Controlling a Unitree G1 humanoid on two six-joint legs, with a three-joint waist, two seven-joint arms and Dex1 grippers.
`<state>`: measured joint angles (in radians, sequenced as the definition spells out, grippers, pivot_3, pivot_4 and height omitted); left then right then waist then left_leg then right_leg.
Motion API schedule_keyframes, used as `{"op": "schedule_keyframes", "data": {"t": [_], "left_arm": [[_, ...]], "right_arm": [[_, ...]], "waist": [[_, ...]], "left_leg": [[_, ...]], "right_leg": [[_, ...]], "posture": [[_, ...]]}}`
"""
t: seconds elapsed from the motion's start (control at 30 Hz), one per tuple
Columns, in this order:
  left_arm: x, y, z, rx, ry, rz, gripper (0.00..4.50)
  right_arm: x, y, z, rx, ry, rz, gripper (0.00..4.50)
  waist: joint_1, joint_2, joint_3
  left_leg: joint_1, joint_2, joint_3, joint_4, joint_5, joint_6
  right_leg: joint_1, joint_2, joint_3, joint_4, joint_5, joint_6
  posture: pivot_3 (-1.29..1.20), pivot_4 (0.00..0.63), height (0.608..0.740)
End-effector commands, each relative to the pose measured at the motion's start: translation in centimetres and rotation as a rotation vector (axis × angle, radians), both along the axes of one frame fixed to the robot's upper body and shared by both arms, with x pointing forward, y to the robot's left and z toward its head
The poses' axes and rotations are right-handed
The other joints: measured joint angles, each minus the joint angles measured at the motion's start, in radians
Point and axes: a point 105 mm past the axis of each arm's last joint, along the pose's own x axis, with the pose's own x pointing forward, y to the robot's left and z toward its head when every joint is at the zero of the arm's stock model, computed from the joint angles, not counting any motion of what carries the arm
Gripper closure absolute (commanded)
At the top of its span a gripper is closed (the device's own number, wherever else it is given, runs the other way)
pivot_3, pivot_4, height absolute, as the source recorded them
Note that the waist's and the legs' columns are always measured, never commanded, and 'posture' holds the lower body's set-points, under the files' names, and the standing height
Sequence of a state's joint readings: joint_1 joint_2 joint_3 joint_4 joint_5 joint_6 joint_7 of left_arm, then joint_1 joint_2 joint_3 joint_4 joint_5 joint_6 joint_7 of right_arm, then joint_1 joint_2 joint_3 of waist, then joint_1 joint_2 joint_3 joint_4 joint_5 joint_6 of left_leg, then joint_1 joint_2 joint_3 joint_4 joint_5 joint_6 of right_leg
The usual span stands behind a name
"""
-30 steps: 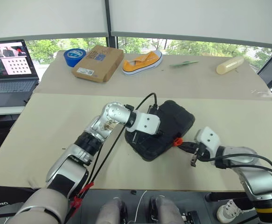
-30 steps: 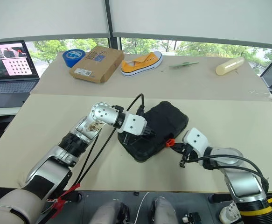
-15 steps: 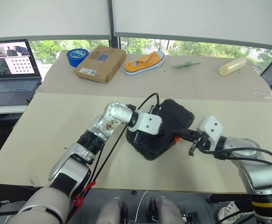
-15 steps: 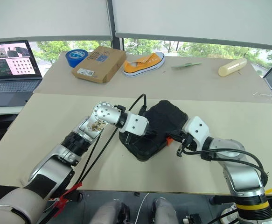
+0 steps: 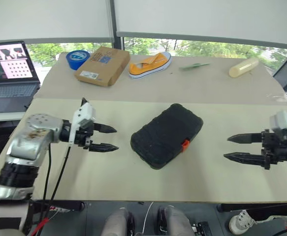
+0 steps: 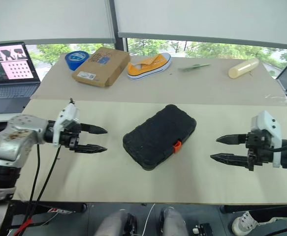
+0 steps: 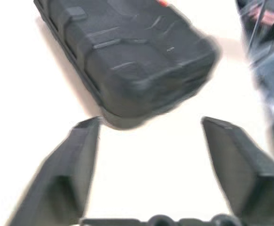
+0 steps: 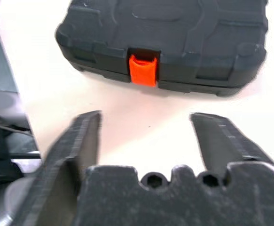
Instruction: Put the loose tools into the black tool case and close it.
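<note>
Lying shut on the worktop (image 5: 59,172), orange latch (image 5: 184,144) closed, rested the case (image 5: 167,134), between the two sets of jaws and touching neither. Left gripper (image 5: 109,138): jaws spread wide, empty, tips aimed at the case's near end. Right gripper (image 5: 234,147): jaws likewise parted, empty, facing the latch side. Beyond the case, well apart: cardboard box (image 5: 103,65), blue tape roll (image 5: 78,59), yellow shoe (image 5: 150,65).

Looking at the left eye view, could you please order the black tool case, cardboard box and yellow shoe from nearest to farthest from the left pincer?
From the left pincer:
1. Black tool case, centre of the near table.
2. Cardboard box, far table.
3. Yellow shoe, beside the box, farther right.
</note>
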<state>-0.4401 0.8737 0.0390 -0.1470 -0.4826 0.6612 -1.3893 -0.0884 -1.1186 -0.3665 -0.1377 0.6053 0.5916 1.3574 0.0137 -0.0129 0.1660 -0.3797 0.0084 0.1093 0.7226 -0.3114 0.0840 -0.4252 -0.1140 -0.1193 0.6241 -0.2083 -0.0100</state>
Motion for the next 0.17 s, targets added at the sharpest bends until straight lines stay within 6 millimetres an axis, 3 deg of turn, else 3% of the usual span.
{"op": "schedule_keyframes", "data": {"t": [0.03, 0.17], "left_arm": [[-1.7, 1.0, 1.7, -0.037, -0.015, 0.064, 0.00], [-2.9, 1.8, 1.9, -0.038, -0.014, 0.120, 0.00]], "right_arm": [[0.0, -0.4, 2.1, 0.037, -0.052, 0.014, 0.01], [0.0, -0.3, 2.6, 0.086, -0.043, 0.027, 0.01]], "waist": [[0.004, 0.000, 0.000], [0.005, 0.001, 0.001]], "left_leg": [[0.000, -0.001, 0.000, 0.000, 0.000, 0.000], [-0.001, -0.001, 0.000, -0.001, 0.000, -0.001]], "right_leg": [[0.000, -0.001, 0.000, 0.000, 0.000, 0.000], [-0.001, -0.001, 0.000, 0.000, 0.001, -0.002]], "posture": [[0.00, 0.150, 0.731], [0.00, 0.150, 0.731]]}}
